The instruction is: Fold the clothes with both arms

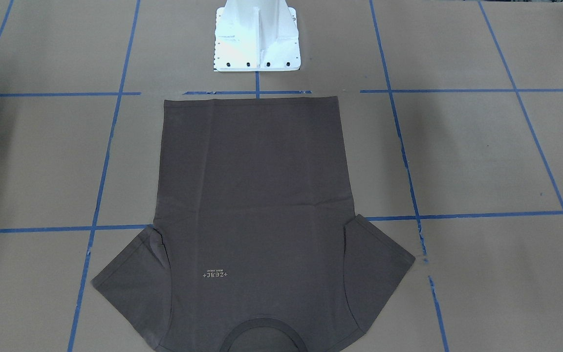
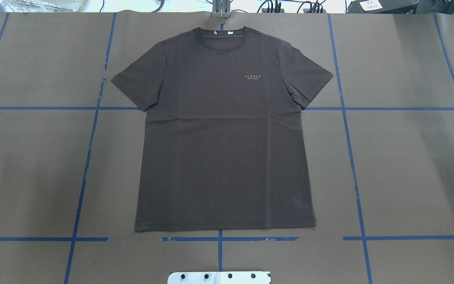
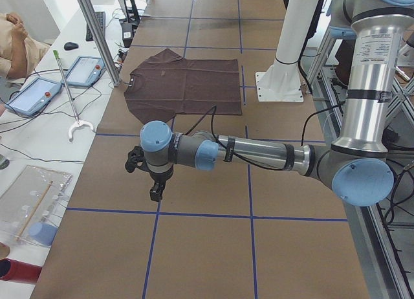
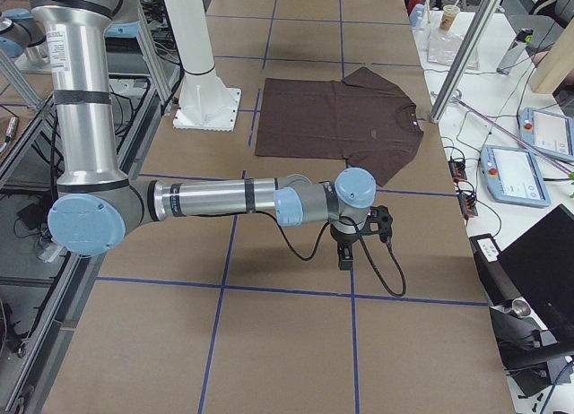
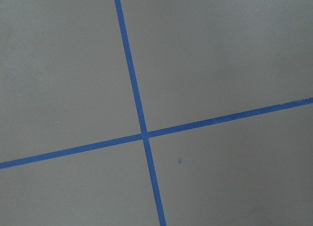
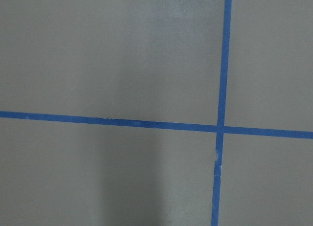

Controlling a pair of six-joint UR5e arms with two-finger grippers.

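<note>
T-shirt (image 2: pixel 223 150), dark brown-grey, lies spread flat and face up on the brown table (image 2: pixel 408 157), well apart from both grippers, which hang over bare covering on either side of it. Its ribbed collar (image 2: pixel 222 34) points away from the white pedestal base (image 1: pixel 257 39) and its hem lies just short of that base. Both short sleeves (image 2: pixel 138 85) are spread out to the sides, and the pale chest lettering (image 2: pixel 252 76) faces up. The left arm (image 3: pixel 259 153) reaches out low over the table. The left gripper (image 3: pixel 156 194) points down, touching nothing, with the shirt farther along the table beyond it; I cannot tell how its jaws stand. The right arm (image 4: pixel 215 199) mirrors it, and the right gripper (image 4: pixel 346 258) also points down clear of the cloth, its jaws likewise impossible to judge. Each wrist camera shows only brown covering and a crossing of blue tape (image 5: pixel 144 134) beneath its gripper.
</note>
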